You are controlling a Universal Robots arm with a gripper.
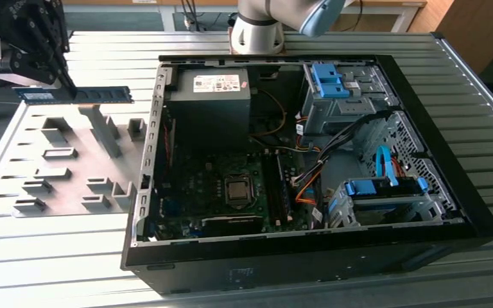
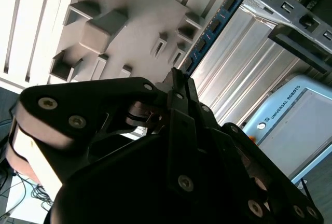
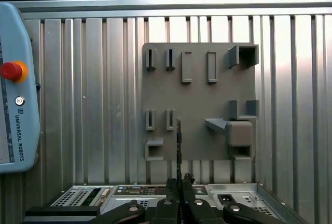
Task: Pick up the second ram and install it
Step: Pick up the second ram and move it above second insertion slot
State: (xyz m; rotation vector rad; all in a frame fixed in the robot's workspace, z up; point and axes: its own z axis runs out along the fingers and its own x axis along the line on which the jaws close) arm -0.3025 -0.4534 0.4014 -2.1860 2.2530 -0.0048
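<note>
1. The blue second ram (image 1: 101,94) hangs level over the grey holder tray (image 1: 15,160), pinched between the jaws of the gripper (image 1: 67,92).
2. Pickup looks complete; fitting it inside the open computer case (image 1: 315,260) is not yet done.

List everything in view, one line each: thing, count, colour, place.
memory stick: one, blue, gripped by the tool above the holder tray
holder tray: one, grey, on the table, exterior view's left
computer case: one, black, open, mid-table
power supply: one, grey, inside the case
drive brackets: two, blue, inside the case
control pendant: one, pale blue, red button, on the table
table: one, silver, ribbed
arm: one, pale grey, base beyond the case
tool: one, black, shut on the memory stick
</note>
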